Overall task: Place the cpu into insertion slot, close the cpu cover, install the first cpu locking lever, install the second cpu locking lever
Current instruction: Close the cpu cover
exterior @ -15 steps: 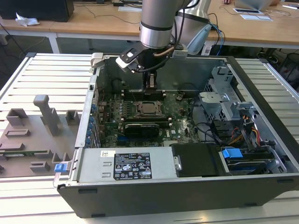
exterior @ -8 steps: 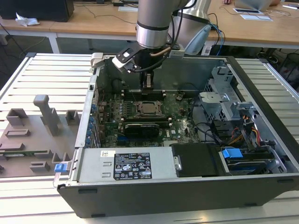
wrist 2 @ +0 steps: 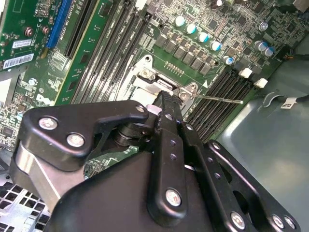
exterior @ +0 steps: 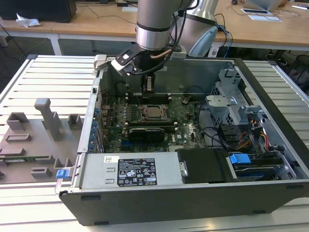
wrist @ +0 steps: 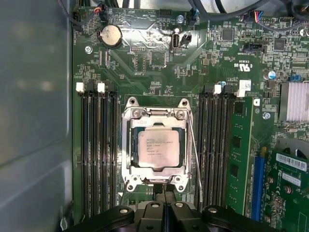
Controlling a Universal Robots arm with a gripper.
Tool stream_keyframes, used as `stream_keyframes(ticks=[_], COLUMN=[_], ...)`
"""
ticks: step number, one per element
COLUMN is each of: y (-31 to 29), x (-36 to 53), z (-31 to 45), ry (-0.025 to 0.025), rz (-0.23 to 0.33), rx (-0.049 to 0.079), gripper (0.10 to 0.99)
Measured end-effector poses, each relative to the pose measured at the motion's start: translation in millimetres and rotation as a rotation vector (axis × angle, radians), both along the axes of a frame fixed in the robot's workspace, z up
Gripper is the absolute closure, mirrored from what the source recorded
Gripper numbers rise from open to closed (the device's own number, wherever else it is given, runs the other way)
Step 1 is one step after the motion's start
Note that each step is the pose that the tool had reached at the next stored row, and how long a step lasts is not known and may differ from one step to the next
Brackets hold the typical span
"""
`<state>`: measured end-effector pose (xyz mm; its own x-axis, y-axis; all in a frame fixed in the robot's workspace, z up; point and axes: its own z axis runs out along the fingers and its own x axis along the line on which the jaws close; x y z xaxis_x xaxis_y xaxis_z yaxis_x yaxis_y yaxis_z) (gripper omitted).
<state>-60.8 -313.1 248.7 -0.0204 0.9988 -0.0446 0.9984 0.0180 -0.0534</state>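
Note:
The cpu (wrist: pixel 158 148) lies flat in the insertion slot (wrist: pixel 181 182), silver top up, in the middle of the green motherboard (wrist: pixel 145 67). The cpu cover (wrist: pixel 131 145) lies down over it as a metal frame around its edges. A thin wire locking lever (wrist: pixel 195 154) runs along one side of the socket and sticks out past its corner (wrist 2: pixel 217 98). My gripper (wrist: pixel 164 195) is shut with nothing visible between its fingers, its tips at the socket's edge (wrist 2: pixel 166 100). In the exterior view the gripper (exterior: pixel 149 88) hangs just above the cpu (exterior: pixel 153 112), behind the socket.
Long black memory slots (wrist: pixel 99 150) flank the socket on both sides. The open computer case (exterior: pixel 270 92) walls in the board, with a power supply (exterior: pixel 130 171) in front and a drive cage (exterior: pixel 241 121) at the exterior view's right. A grey fixture plate (exterior: pixel 34 140) lies at its left.

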Motion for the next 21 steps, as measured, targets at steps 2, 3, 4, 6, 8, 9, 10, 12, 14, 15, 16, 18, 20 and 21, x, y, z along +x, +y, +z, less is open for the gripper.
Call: stream_keyframes(ticks=[2, 3, 4, 6, 8, 9, 10, 12, 14, 15, 16, 18, 20, 21], y=[0.0, 0.0, 0.0, 0.0, 0.0, 0.0, 0.0, 0.0, 0.0, 0.0, 0.0, 0.0, 0.0, 0.0], x=[-0.3, -0.4, -0.4, -0.4, -0.4, -0.5, -0.6, -0.7, -0.8, -0.8, -0.9, -0.9, -1.2, -1.3], z=[-0.9, -1.1, -1.3, -2.2, -3.4, -4.7, -5.3, -6.5, -7.8, -8.6, -9.5, -12.3, -15.3, -17.2], ry=[0.0001, 0.0001, 0.0001, -0.0001, 0.0000, 0.0000, 0.0000, 0.0000, 0.0000, 0.0000, 0.0000, 0.0000, 0.0000, 0.0000], rz=[0.000, 0.000, 0.000, 0.000, 0.000, 0.000, 0.000, 0.000, 0.000, 0.000, 0.000, 0.000, 0.000, 0.000], rx=[0.000, 0.000, 0.000, 0.000, 0.000, 0.000, 0.000, 0.000, 0.000, 0.000, 0.000, 0.000, 0.000, 0.000], gripper=[0.980, 0.980, 0.980, 0.980, 0.980, 0.980, 0.980, 0.980, 0.980, 0.980, 0.980, 0.980, 0.980, 0.980])
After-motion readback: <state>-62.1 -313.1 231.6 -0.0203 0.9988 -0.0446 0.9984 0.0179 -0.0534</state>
